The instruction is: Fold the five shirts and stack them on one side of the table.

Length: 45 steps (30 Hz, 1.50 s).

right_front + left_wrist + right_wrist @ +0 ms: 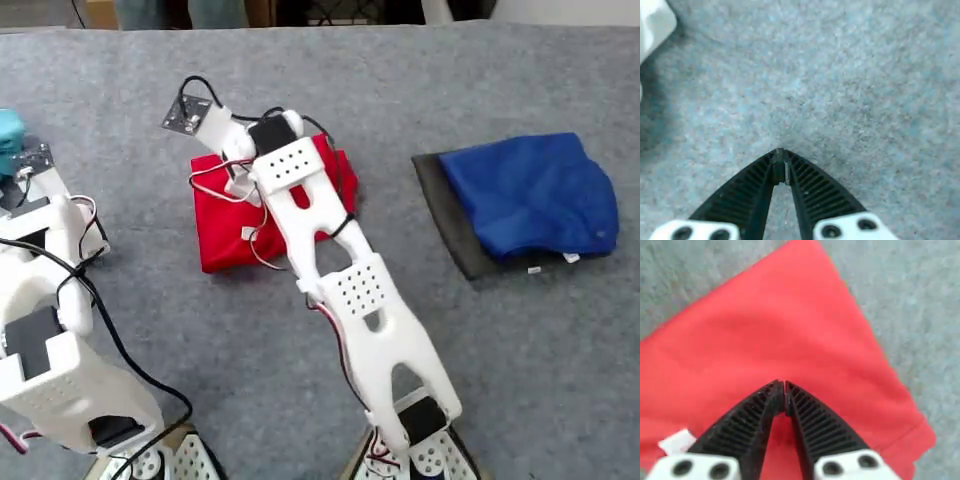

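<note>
Centrally, red fabric shirt [225, 230], folded to a rough square, flat on grey felt-covered table [500, 380] beneath the outstretched right arm. Well apart, toward the other side: blue fabric shirt [530, 190], loosely folded, lying on top of dark grey folded shirt [445, 215]; presumably the start of the stack. Right gripper [784, 392] poised over the red cloth, black ribbed jaws closed tip to tip, nothing caught between them. Left gripper [780, 167] likewise closed and empty, above bare felt, with its arm tucked at the near left of the table.

Step in hand, as judged: preparing to carry the red shirt over to the stack. For a clean result:
- Open the jaws wide before descending.
- Bite a folded edge through all layers, not the top sheet alone, to avoid unfolding on the lift.
- Raise just enough to clear the felt.
- Lay down squarely over the blue shirt, edges aligned.

View comparison:
- **High view:** overall layout, reach of the right arm, and the gap between red shirt and stack.
- **Right wrist view, by contrast:** fine detail of jaw closure, the hemmed corner, and a small white label [674, 442] on the red shirt's upper face.
- **Left wrist view:** closure of the idle gripper, hard to judge from overhead.
</note>
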Motion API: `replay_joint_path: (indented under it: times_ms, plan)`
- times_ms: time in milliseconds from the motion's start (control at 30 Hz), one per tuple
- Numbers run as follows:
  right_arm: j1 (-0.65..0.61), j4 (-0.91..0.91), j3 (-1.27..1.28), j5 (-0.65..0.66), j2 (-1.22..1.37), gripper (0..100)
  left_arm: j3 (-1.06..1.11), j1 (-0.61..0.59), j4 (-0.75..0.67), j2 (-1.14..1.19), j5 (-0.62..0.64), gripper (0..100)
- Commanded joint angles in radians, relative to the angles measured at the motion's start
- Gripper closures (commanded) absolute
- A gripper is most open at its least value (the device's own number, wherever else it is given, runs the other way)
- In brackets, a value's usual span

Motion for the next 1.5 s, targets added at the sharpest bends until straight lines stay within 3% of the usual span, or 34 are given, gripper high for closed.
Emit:
replay_joint_path:
  times_ms: [0,333,600,967,1100,1233,1467]
  plan:
    - [0.040,0.058,-0.087,-0.002,0.008,98.4,-0.001,-0.001,-0.011,-0.055,-0.005,97]
    - [0.106,0.150,-0.094,-0.003,0.016,98.4,-0.007,-0.001,-0.012,-0.055,-0.005,97]
    - [0.146,0.153,-0.045,-0.006,-0.159,98.4,-0.007,-0.001,-0.012,-0.057,-0.006,97]
    - [0.172,0.152,0.739,-0.002,-0.578,98.4,-0.007,-0.001,-0.012,-0.058,-0.006,97]
    - [0.229,0.141,0.889,0.000,-0.710,98.4,-0.007,-0.001,-0.012,-0.058,-0.006,97]
    - [0.232,0.029,0.871,-0.005,-0.748,98.4,-0.007,0.025,-0.012,-0.055,-0.003,97]
    - [0.081,-0.315,0.831,-0.006,-0.621,98.4,-0.005,0.028,-0.012,-0.055,-0.005,97]
